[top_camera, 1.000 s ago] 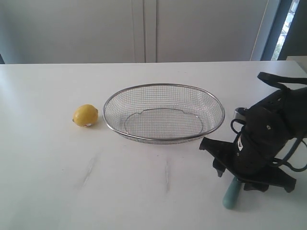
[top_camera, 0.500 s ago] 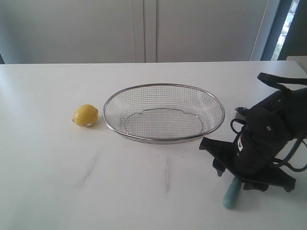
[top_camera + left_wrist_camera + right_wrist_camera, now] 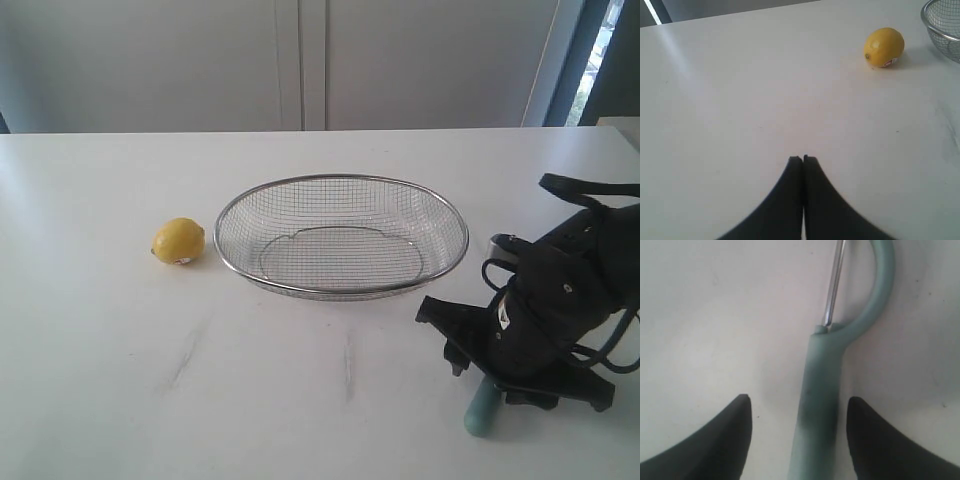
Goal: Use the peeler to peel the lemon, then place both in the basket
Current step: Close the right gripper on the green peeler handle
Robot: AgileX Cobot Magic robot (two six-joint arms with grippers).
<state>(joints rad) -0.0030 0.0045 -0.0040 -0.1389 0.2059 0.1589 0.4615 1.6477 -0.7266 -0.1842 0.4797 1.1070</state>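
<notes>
As I look in from the outside camera, the lemon (image 3: 179, 241) sits on the white surface (image 3: 100, 350) just beside the left end of the wire basket (image 3: 342, 292), not touching its rim, with its sticker (image 3: 183, 260) low on the near side. The right arm (image 3: 560, 290) is bent low over the near right part of the surface, close to the basket's right end. The teal end of the peeler (image 3: 482, 410) lies flat on the surface and pokes out from under it

On the left wrist camera, my left tool (image 3: 802, 159) is closed, its two dark fingers (image 3: 785, 200) pressed together with nothing between them, above bare surface. The lemon (image 3: 884, 47) lies well apart from it, with a piece of the basket rim (image 3: 935, 25) near the lemon

On the right wrist camera, my right tool (image 3: 797, 407) stands partly open. Its fingers (image 3: 720, 445) flank the peeler's handle (image 3: 821, 385) with a gap on each side, gripping nothing. The handle runs on to the curved head and the thin metal blade (image 3: 835, 285)
</notes>
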